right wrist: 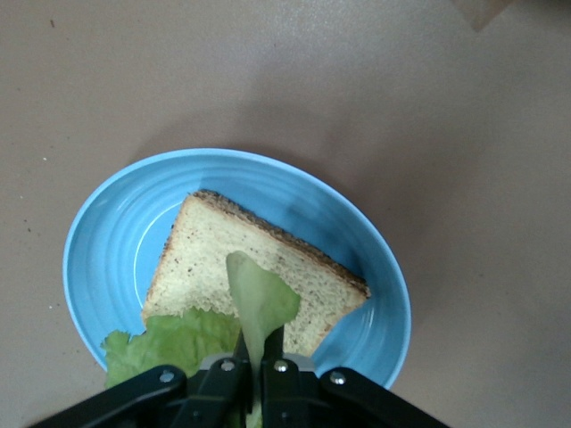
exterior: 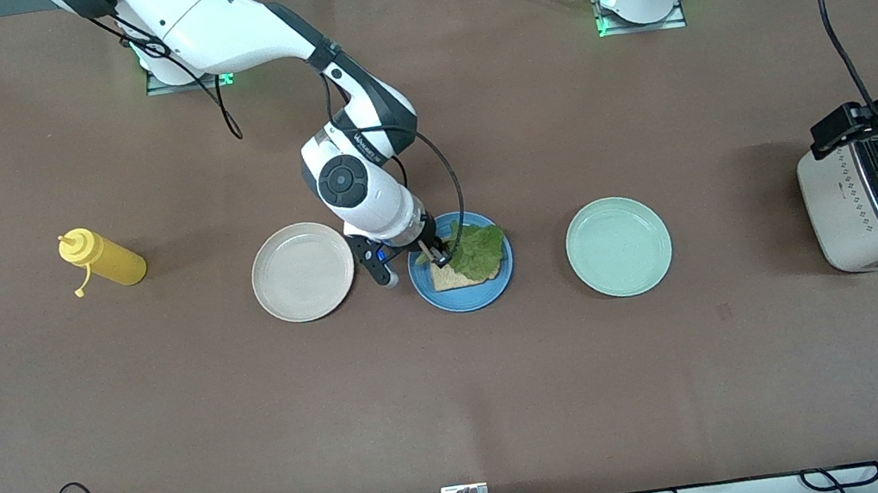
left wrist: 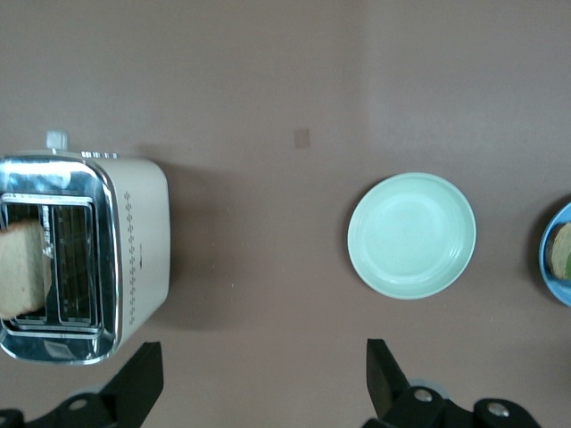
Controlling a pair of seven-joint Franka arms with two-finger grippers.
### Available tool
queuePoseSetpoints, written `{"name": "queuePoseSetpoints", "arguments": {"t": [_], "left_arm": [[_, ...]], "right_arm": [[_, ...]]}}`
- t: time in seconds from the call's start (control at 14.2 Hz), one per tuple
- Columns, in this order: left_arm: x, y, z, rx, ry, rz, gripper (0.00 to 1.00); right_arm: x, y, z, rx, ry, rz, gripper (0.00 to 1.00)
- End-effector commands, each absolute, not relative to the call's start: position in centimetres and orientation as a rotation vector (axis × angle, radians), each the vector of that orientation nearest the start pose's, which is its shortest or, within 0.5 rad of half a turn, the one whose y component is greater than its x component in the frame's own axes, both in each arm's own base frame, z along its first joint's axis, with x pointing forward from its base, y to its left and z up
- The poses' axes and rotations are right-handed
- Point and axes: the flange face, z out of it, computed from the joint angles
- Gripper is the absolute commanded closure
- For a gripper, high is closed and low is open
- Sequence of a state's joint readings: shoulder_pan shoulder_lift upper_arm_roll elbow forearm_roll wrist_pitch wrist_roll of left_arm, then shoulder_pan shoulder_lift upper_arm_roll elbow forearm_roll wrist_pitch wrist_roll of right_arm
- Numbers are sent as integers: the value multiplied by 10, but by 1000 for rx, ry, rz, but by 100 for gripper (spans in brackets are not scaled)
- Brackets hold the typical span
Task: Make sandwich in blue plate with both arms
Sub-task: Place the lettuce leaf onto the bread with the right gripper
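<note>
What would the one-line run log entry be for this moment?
right gripper: shut on lettuce leaf, over bread slice in blue plate | left gripper: open, above toaster | top slice not yet placed

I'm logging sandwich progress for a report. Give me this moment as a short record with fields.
blue plate: between the cream plate and the mint plate
bread slice: one, lying flat on the blue plate
lettuce leaf: partly on the bread slice
right gripper: shut on the lettuce leaf, over the blue plate
left gripper: open, empty, above the toaster
second slice: standing in a toaster slot
mustard bottle: lying at the right arm's end
</note>
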State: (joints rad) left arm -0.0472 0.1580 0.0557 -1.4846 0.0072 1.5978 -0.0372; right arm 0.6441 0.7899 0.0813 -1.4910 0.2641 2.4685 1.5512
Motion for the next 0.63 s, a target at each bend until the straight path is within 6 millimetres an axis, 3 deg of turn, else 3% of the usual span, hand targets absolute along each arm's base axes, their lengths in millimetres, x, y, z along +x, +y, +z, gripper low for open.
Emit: {"name": "queuePoseSetpoints", "arguments": {"t": [0.0,0.07,0.14,0.35,0.42,0.56], "left_arm": [[570,4,572,-3139,-85,29,0],[564,4,571,-3137,-81,14,0],[562,2,571,-3136,-74,-2,0],[561,3,573,-3138,-88,-2,0],[562,2,576,-3136,-86,-12,0],[562,4,577,-3138,-88,-12,0]], "right_arm": [[565,486,214,-2463,1437,198,96],[567,487,214,-2460,1435,196,94],[567,487,212,-2457,1440,200,78],[572,482,208,-2444,1470,208,7],[571,482,208,-2445,1470,209,0],[571,482,208,-2453,1462,208,0]]}}
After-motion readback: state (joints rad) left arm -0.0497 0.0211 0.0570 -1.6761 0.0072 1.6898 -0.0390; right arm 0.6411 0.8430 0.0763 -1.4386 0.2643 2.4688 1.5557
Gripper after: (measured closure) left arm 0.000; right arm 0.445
